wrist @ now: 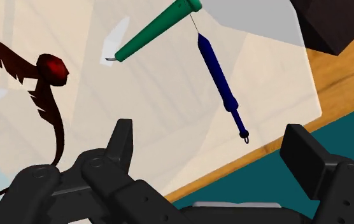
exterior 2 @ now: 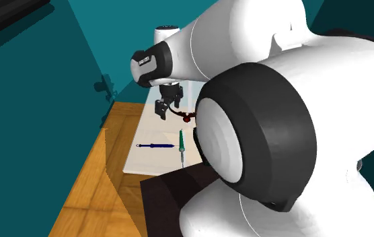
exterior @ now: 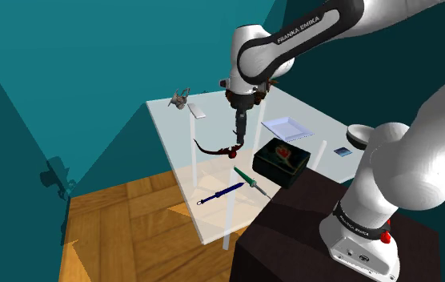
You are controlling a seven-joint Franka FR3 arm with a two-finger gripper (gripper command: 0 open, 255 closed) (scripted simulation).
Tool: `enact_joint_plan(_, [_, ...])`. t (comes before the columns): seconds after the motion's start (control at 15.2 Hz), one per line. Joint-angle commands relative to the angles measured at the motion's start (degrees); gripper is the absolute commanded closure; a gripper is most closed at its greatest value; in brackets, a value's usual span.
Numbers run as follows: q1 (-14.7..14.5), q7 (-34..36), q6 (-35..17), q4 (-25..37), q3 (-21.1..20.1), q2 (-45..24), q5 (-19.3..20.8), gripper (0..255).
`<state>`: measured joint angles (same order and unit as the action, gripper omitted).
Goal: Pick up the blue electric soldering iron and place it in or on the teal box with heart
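The blue soldering iron [exterior 2: 155, 145] lies near a green tool [exterior 2: 181, 139] on the table [exterior 2: 148, 159].

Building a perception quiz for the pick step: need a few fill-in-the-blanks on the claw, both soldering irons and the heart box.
1. The claw is ____, with nothing between its fingers.
2. The blue soldering iron lies on the ____, not yet in the box.
3. The second soldering iron, beside the blue one, is ____.
4. The heart on top of the box is ____.
Missing words: open; table; green; red.
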<state>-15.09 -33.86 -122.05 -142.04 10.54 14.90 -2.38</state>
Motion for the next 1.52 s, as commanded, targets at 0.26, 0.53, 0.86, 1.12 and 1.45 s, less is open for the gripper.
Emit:
enact_joint_plan(0.26, [-3.76, -12.01, -7.59, -0.09, -0.62, -11.33, -2.85, 0])
enact_joint_plan(0.53, [-5.62, -19.35, -11.83, 0.45, -2.25, -18.57, -4.63, 0])
enact_joint_plan(0.86, [-6.73, -25.29, -16.14, 0.86, -4.37, -25.26, -5.9, 0])
enact_joint_plan(1.12, [-6.71, -25.97, -19.38, 0.1, -4.81, -27.78, -6.91, 0])
enact_joint_plan(1.45, [-6.65, -26.45, -21.45, -0.27, -5.15, -29.51, -7.62, 0])
